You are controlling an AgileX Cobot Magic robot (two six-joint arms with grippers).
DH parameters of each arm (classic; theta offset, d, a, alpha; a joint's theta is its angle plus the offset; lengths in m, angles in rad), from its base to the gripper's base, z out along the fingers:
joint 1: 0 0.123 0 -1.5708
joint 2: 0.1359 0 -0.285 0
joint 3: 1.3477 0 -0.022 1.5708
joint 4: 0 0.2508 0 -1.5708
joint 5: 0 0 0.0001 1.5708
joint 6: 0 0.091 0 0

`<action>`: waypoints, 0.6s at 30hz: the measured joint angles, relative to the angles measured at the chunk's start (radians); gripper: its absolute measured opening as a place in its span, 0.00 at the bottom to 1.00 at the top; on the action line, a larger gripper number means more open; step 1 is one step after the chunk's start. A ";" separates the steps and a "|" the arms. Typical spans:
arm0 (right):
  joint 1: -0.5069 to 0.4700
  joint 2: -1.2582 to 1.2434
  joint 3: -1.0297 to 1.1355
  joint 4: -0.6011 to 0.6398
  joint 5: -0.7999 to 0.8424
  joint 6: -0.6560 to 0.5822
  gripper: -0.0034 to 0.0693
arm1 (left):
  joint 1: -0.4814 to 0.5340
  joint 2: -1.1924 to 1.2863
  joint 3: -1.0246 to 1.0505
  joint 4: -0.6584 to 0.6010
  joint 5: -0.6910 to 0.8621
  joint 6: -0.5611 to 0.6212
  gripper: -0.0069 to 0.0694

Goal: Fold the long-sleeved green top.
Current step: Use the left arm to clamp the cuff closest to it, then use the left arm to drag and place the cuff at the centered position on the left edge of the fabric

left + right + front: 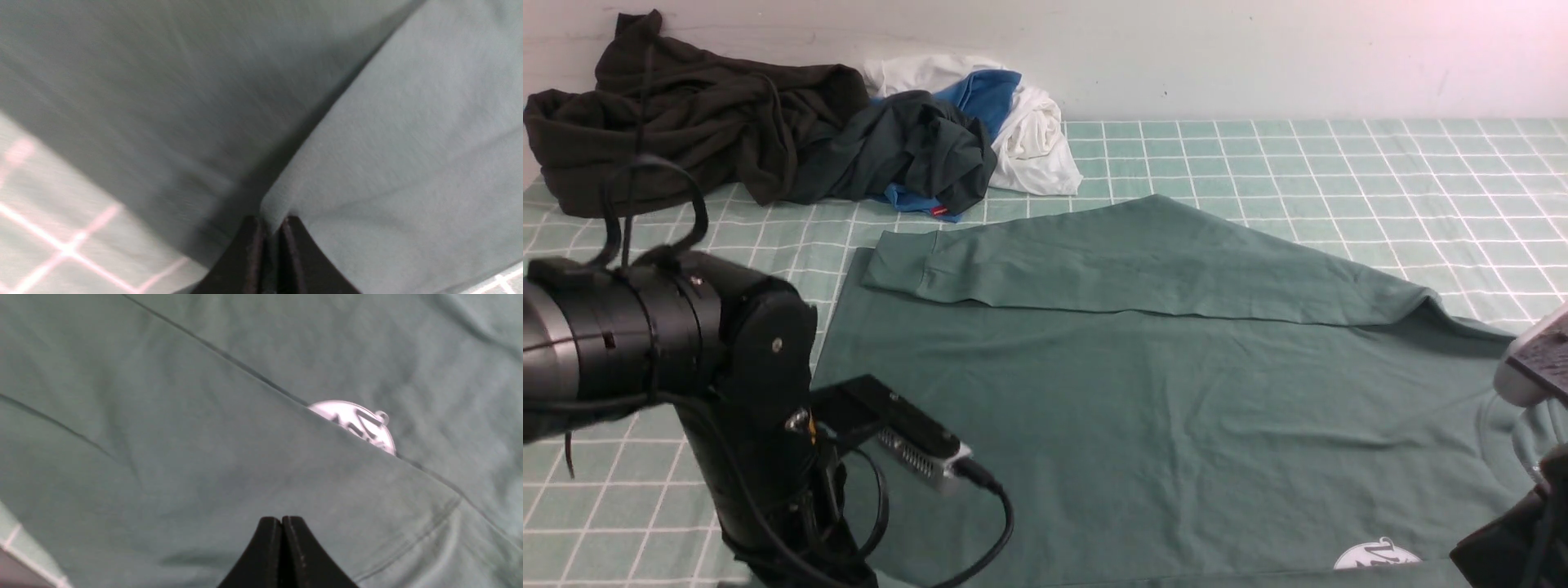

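Two pincers, one green top (1160, 408), one clothes heap (792, 139) far beyond both; left pincer (270, 223) clenched on the top's folded edge, bare checked sheet (61, 245) beside it; right pincer (282, 521) closed tip to tip over the top, white logo (355, 422) just ahead.

a lab-style folding bench: checked tablecloth (1339, 163), bare white wall (1258, 49), heap of spare clothes (768, 139).

Checked table (1339, 163) — green top (1160, 408), clothes pile (768, 139).
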 joint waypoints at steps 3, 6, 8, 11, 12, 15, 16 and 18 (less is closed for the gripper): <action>0.000 0.022 0.029 -0.061 -0.025 0.070 0.07 | 0.000 -0.003 -0.084 0.028 0.037 0.000 0.12; 0.000 0.069 0.095 -0.160 -0.098 0.196 0.19 | 0.000 0.021 -0.216 0.073 0.088 0.000 0.12; -0.001 0.099 0.131 -0.208 -0.167 0.268 0.28 | 0.000 0.047 -0.284 0.097 0.115 0.001 0.12; -0.028 0.157 0.158 -0.269 -0.261 0.391 0.43 | 0.000 0.097 -0.364 0.122 0.139 0.002 0.12; -0.046 0.186 0.161 -0.300 -0.288 0.434 0.49 | 0.000 0.118 -0.397 0.129 0.140 0.004 0.12; -0.089 0.249 0.161 -0.363 -0.317 0.538 0.58 | 0.000 0.155 -0.458 0.136 0.140 0.004 0.12; -0.107 0.276 0.161 -0.384 -0.323 0.569 0.61 | 0.000 0.166 -0.471 0.139 0.140 0.004 0.12; -0.127 0.308 0.161 -0.396 -0.331 0.592 0.62 | 0.000 0.173 -0.483 0.141 0.140 0.005 0.12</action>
